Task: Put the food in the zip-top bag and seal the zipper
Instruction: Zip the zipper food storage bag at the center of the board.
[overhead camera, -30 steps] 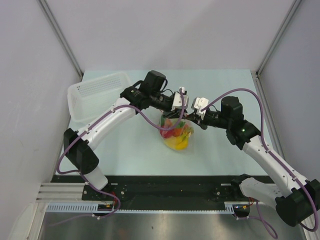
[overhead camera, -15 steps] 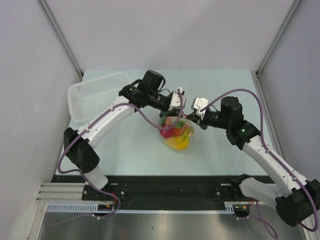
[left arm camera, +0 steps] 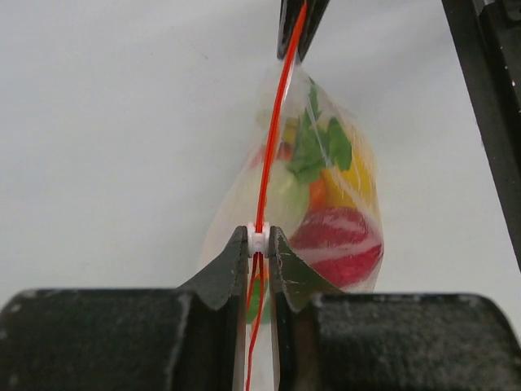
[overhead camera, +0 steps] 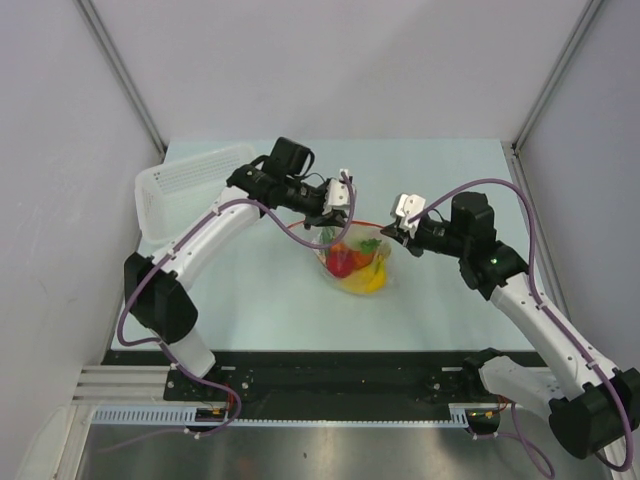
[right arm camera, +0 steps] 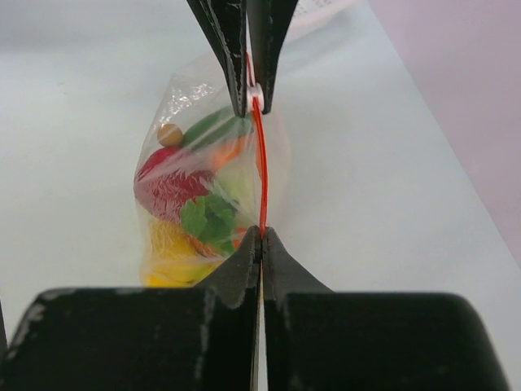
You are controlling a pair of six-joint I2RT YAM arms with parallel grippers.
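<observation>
The pale green table (overhead camera: 450, 170) carries a white ribbed plastic tray (overhead camera: 190, 185) at its far left. Mid-table sits the clear floppy zip-top bag (overhead camera: 357, 262) of toy food (left arm camera: 342, 244). Its red-orange zipper strip (right arm camera: 261, 171) is now pulled taut, because the claws have drawn further apart than a second ago. The left gripper (left arm camera: 259, 244) has narrowed to pinch the strip at the white slider (left arm camera: 259, 239), and the right gripper (right arm camera: 260, 240) is pressed together on the strip's other end.
</observation>
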